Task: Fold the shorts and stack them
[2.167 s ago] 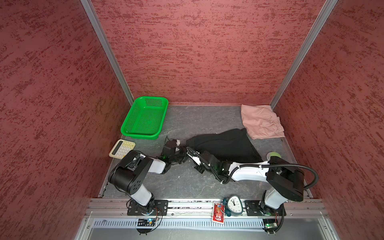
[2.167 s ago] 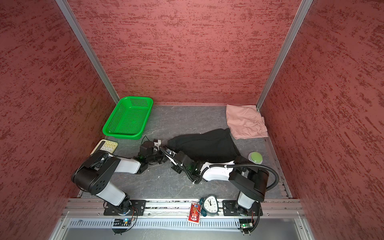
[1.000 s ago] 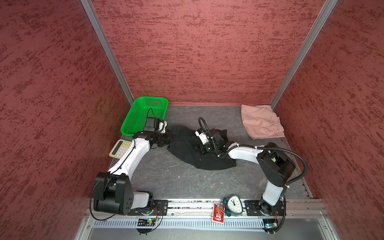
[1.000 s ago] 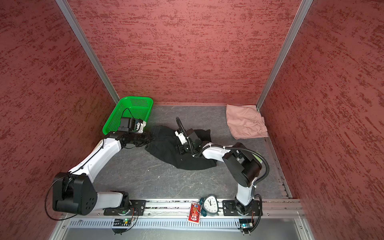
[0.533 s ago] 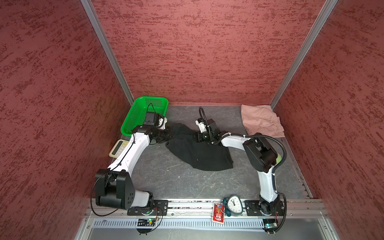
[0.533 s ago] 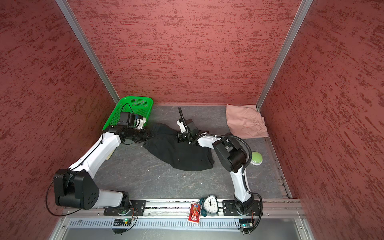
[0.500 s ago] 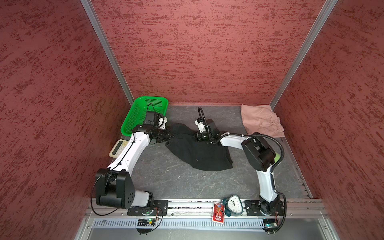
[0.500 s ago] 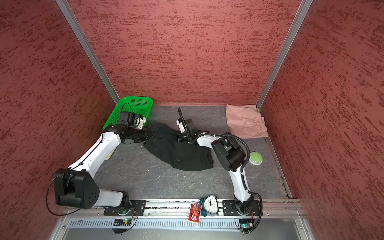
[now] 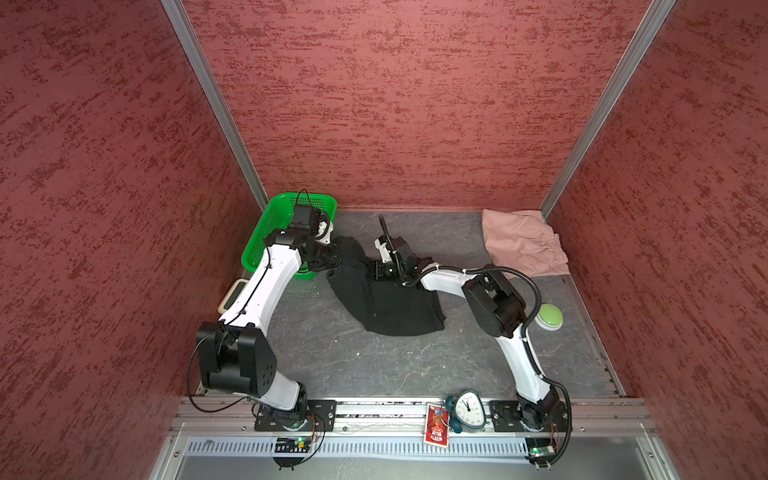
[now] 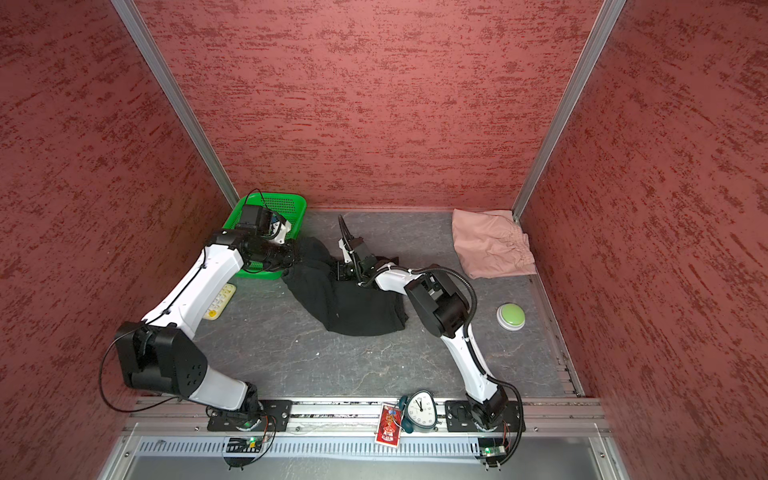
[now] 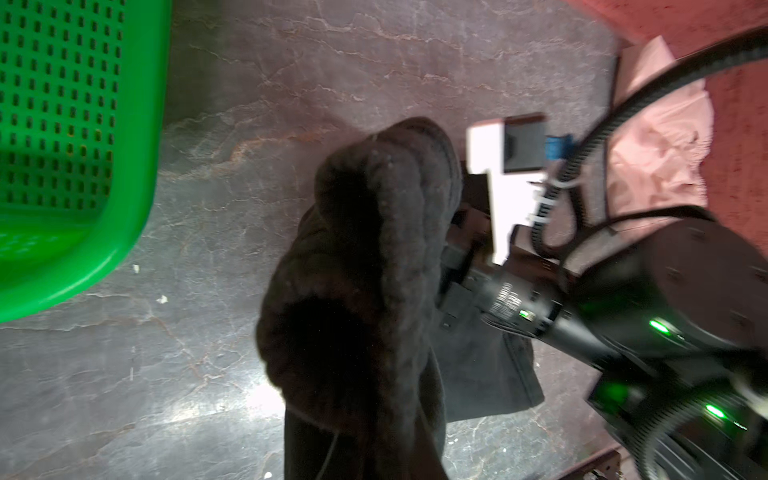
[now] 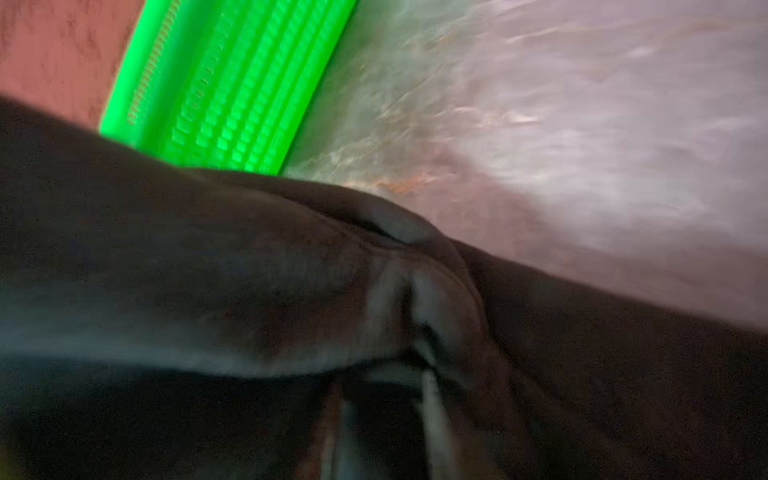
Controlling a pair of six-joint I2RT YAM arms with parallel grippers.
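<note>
At the near rail a clock (image 9: 468, 409) and a red card (image 9: 436, 426) are sitting side by side. Farther in, a green button (image 9: 549, 316) is resting on the table (image 9: 374, 365) at the right, and a calculator (image 10: 220, 301) is lying at the left, partly under the left arm. The black shorts (image 9: 390, 303) are lying mid-table, the near part spread flat, the far part bunched and lifted toward the left. The left tool (image 9: 338, 258) is clamping that lifted bunch, with dark cloth hanging right before its wrist camera. The right tool (image 9: 377, 270) is sitting at the far edge of the black shorts, touching the cloth. Its wrist view is blurred and filled with black fabric, so I cannot tell whether its jaws are parted or gripping. A green basket (image 9: 266, 232) is standing just behind the left tool, by the far left corner. The pink shorts (image 9: 519, 245) are lying in the far right corner, well apart from the black pair.
</note>
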